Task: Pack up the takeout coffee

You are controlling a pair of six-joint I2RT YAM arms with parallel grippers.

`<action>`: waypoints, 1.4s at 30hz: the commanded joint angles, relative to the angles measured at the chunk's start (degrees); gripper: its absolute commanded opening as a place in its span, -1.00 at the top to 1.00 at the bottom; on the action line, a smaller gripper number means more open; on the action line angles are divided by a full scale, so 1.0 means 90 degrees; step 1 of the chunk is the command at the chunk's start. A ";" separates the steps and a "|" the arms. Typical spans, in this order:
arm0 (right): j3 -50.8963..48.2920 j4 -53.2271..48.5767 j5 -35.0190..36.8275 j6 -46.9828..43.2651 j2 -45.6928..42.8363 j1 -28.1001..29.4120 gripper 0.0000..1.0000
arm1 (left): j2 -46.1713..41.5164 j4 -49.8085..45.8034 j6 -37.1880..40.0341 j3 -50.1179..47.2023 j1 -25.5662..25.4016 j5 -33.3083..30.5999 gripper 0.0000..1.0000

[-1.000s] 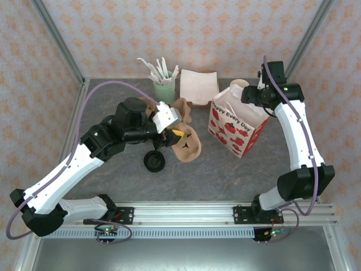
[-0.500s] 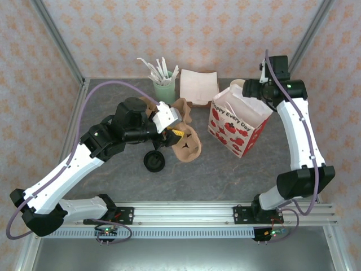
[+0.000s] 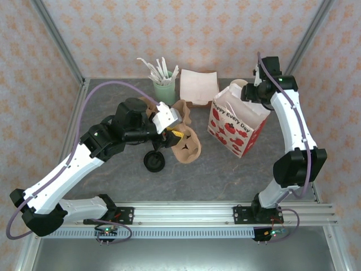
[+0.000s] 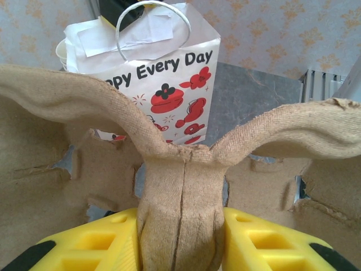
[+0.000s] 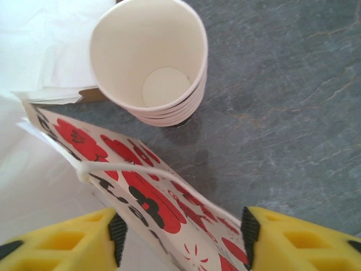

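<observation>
from above we see the whole table [image 3: 225,175]. the left gripper [image 3: 174,134] hangs over a brown pulp cup carrier [image 3: 187,145] near the middle. the right gripper [image 3: 248,93] is at the far top edge of the red-and-white paper bag [image 3: 237,127]. just near the carrier, toward the arm bases, stands what we take for the takeout coffee [image 3: 154,162]. we see its round black lid, but the cup wall beneath is too dark for us to make out. it is on the table, well apart from the bag.

the left wrist view gives us what the top view hides. two yellow fingers [image 4: 84,251] press on either side of the carrier's upright middle ridge, closed tight on it, and the carrier's wings flare out left and right. beyond them the bag stands upright with its white loop handle [image 4: 121,22] raised.

the right wrist view looks down on the bag's rim. its yellow fingers [image 5: 62,243] stand well apart, one on each side of the paper edge, and clamp nothing. we cannot tell whether either pad touches the paper. just beyond the rim a stack of cream cups [image 5: 169,116] stands mouth up on the table, beside the bag.
</observation>
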 commanded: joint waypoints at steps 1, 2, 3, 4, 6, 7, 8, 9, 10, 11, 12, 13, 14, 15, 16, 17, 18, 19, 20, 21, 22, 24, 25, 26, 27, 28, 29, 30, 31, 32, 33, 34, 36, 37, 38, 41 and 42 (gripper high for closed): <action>-0.0034 -0.0217 -0.0386 -0.0002 -0.0233 -0.0041 0.05 | -0.0027 -0.0146 -0.0054 0.0283 -0.0033 0.0134 0.25; -0.0110 -0.0206 -0.0472 0.0010 -0.0276 -0.0041 0.13 | -0.0028 -0.0137 -0.0063 0.0292 -0.0042 0.0137 0.25; -0.0167 -0.0204 -0.0555 0.0041 -0.0333 -0.0041 0.21 | -0.0028 -0.0126 -0.0075 0.0299 -0.0051 0.0135 0.25; -0.0227 -0.0209 -0.0676 0.0074 -0.0395 -0.0041 0.29 | -0.0023 -0.0104 -0.0090 0.0307 -0.0058 0.0143 0.25; -0.0383 -0.0161 -0.0839 0.0147 -0.0526 -0.0041 0.44 | -0.0004 -0.0073 -0.0126 0.0351 -0.0081 0.0137 0.25; -0.0477 -0.0132 -0.0937 0.0188 -0.0608 -0.0041 0.49 | 0.0024 -0.0086 -0.0134 0.0403 -0.0109 0.0152 0.26; -0.0551 -0.0112 -0.1048 0.0220 -0.0683 -0.0039 0.52 | 0.0070 -0.0140 -0.0129 0.0489 -0.0152 0.0165 0.26; -0.0624 -0.0083 -0.1109 0.0255 -0.0765 -0.0041 0.57 | 0.0110 -0.0199 -0.0126 0.0580 -0.0198 0.0165 0.26; -0.0723 -0.0033 -0.1141 0.0305 -0.0882 -0.0041 0.64 | 0.0157 -0.0251 -0.0148 0.0682 -0.0258 0.0170 0.26; -0.0807 0.0015 -0.1200 0.0365 -0.1010 -0.0041 0.70 | 0.0200 -0.0294 -0.0161 0.0796 -0.0319 0.0165 0.26; -0.0890 0.0056 -0.1297 0.0398 -0.1136 -0.0024 0.73 | 0.0239 -0.0343 -0.0185 0.0895 -0.0389 0.0183 0.26; -0.0959 0.0095 -0.1346 0.0427 -0.1239 -0.0004 0.76 | 0.0263 -0.0373 -0.0207 0.0989 -0.0444 0.0208 0.26; -0.1013 0.0125 -0.1335 0.0456 -0.1359 0.0040 0.79 | 0.0284 -0.0385 -0.0241 0.1061 -0.0513 0.0232 0.26; -0.1086 0.0137 -0.1319 0.0490 -0.1500 0.0097 0.82 | 0.0298 -0.0387 -0.0288 0.1127 -0.0572 0.0233 0.26; -0.1134 0.0156 -0.1345 0.0515 -0.1599 0.0154 0.82 | 0.0312 -0.0376 -0.0337 0.1188 -0.0630 0.0233 0.26; -0.1171 0.0152 -0.1309 0.0557 -0.1698 0.0244 0.83 | 0.0305 -0.0377 -0.0383 0.1242 -0.0669 0.0243 0.26; -0.1180 0.0124 -0.1213 0.0599 -0.1791 0.0361 0.85 | 0.0320 -0.0380 -0.0442 0.1306 -0.0723 0.0237 0.26; -0.1178 0.0090 -0.1141 0.0630 -0.1866 0.0475 0.88 | 0.0323 -0.0381 -0.0489 0.1364 -0.0768 0.0202 0.26; -0.1214 0.0069 -0.1095 0.0668 -0.1965 0.0599 0.90 | 0.0332 -0.0386 -0.0539 0.1423 -0.0832 0.0161 0.26; -0.1249 0.0082 -0.1055 0.0721 -0.2056 0.0715 0.91 | 0.0341 -0.0425 -0.0561 0.1499 -0.0884 0.0120 0.26; -0.1278 0.0079 -0.0991 0.0770 -0.2118 0.0794 0.93 | 0.0355 -0.0468 -0.0561 0.1558 -0.0935 0.0081 0.26; -0.1352 0.0055 -0.0907 0.0890 -0.2239 0.0968 0.98 | 0.0398 -0.0562 -0.0596 0.1693 -0.1016 -0.0079 0.26; -0.1380 0.0042 -0.0858 0.0927 -0.2284 0.1050 0.98 | 0.0434 -0.0628 -0.0600 0.1777 -0.1046 -0.0112 0.26; -0.1416 0.0035 -0.0791 0.0960 -0.2346 0.1152 0.99 | 0.0483 -0.0675 -0.0622 0.1852 -0.1058 -0.0100 0.26; -0.1476 0.0037 -0.0750 0.0966 -0.2409 0.1247 1.00 | 0.0522 -0.0647 -0.0671 0.1895 -0.1069 -0.0073 0.26; -0.1543 0.0054 -0.0724 0.0982 -0.2461 0.1321 1.00 | 0.0562 -0.0612 -0.0721 0.1922 -0.1086 -0.0070 0.26; -0.1616 0.0087 -0.0668 0.0995 -0.2527 0.1428 1.00 | 0.0616 -0.0599 -0.0745 0.1971 -0.1096 -0.0037 0.26; -0.1651 0.0081 -0.0602 0.0995 -0.2570 0.1525 1.00 | 0.0667 -0.0599 -0.0769 0.2014 -0.1107 -0.0004 0.26; -0.1676 0.0052 -0.0486 0.1008 -0.2601 0.1620 1.00 | 0.0736 -0.0615 -0.0792 0.2058 -0.1107 -0.0016 0.26; -0.1722 0.0050 -0.0431 0.1021 -0.2635 0.1705 1.00 | 0.0820 -0.0641 -0.0828 0.2108 -0.1107 -0.0045 0.26; -0.1772 0.0058 -0.0452 0.1024 -0.2679 0.1763 1.00 | 0.0906 -0.0699 -0.0844 0.2178 -0.1107 -0.0067 0.26; -0.1822 0.0082 -0.0485 0.1030 -0.2708 0.1808 1.00 | 0.0984 -0.0748 -0.0859 0.2244 -0.1109 -0.0083 0.26; -0.1975 0.0184 -0.0509 0.1063 -0.2793 0.1902 1.00 | 0.1166 -0.0854 -0.0934 0.2402 -0.1107 -0.0152 0.26; -0.2004 0.0186 -0.0500 0.1063 -0.2808 0.1936 1.00 | 0.1258 -0.0907 -0.0951 0.2488 -0.1110 -0.0139 0.26; -0.2038 0.0181 -0.0503 0.1079 -0.2821 0.1965 1.00 | 0.1349 -0.0997 -0.0930 0.2583 -0.1107 -0.0091 0.26; -0.2186 0.0278 -0.0567 0.1108 -0.2913 0.2064 1.00 | 0.1583 -0.1182 -0.0880 0.2787 -0.1107 -0.0036 0.25; -0.2284 0.0357 -0.0617 0.1162 -0.2926 0.2074 1.00 | 0.1670 -0.1289 -0.0838 0.2863 -0.1110 -0.0045 0.25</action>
